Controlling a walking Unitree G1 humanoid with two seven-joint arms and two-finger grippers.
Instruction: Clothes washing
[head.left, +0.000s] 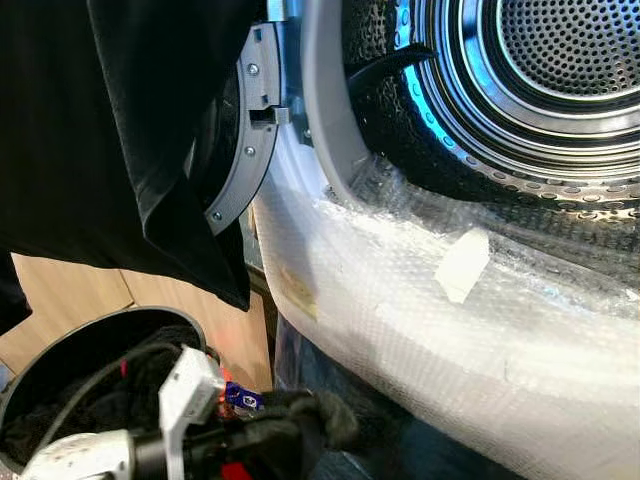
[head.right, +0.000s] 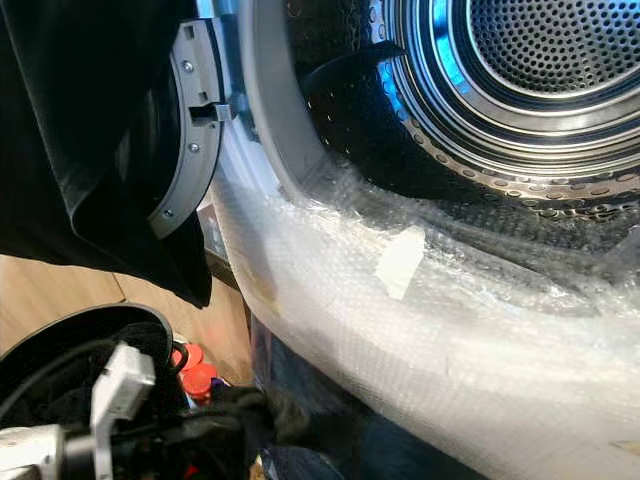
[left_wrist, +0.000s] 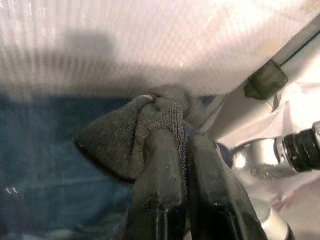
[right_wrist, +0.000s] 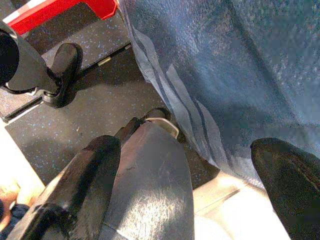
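The washer's steel drum (head.left: 560, 60) stands open ahead, its door (head.left: 245, 150) swung out to the left. A black garment (head.left: 110, 130) hangs draped over that door. Low at the front, below the washer's rim, my left gripper (head.left: 275, 425) is shut on a dark grey knitted cloth (left_wrist: 115, 140), which bunches around its fingers (left_wrist: 160, 160). A black basket (head.left: 60, 345) with dark clothes in it sits under the left arm. My right gripper (right_wrist: 185, 150) hangs open over dark speckled floor, beside a blue fabric (right_wrist: 240, 75).
Bubble wrap (head.left: 420, 320) covers the washer's front and lower rim, with a piece of white tape (head.left: 462, 265) on it. Wooden panels show at the left. Red caps (head.right: 195, 375) lie by the basket. A red bar (right_wrist: 60, 10) lies on the floor.
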